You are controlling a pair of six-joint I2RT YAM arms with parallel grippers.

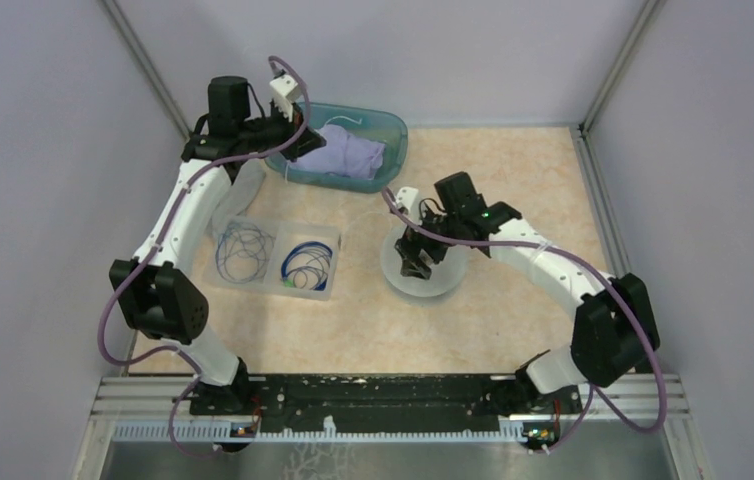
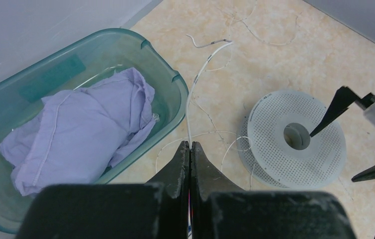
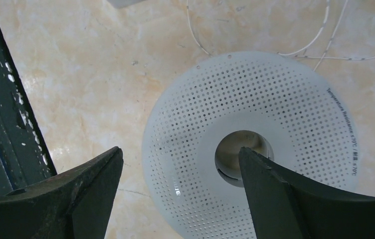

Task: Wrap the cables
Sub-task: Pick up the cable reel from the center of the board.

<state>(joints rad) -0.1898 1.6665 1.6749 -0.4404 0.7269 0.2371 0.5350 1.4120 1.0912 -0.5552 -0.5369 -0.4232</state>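
Note:
A whitish cable (image 2: pixel 199 74) runs up from between my left gripper's (image 2: pixel 190 145) jaws, which are shut on it next to the teal bin (image 2: pixel 178 94). The cable's thin strands trail across the table to a white perforated spool (image 2: pixel 275 124). My right gripper (image 3: pixel 179 152) hangs open just above that spool (image 3: pixel 255 99), one fingertip over its centre hole, holding nothing. In the top view the left gripper (image 1: pixel 298 138) is at the bin and the right gripper (image 1: pixel 414 262) is over the spool (image 1: pixel 443 285). Blue cables (image 1: pixel 306 262) lie coiled in a clear tray (image 1: pixel 271 288).
The teal bin (image 1: pixel 393 135) at the back holds a crumpled lilac cloth (image 1: pixel 345 152). The clear tray lies left of centre, with a second blue coil (image 1: pixel 242 248) in its left compartment. Grey walls close in the table on three sides.

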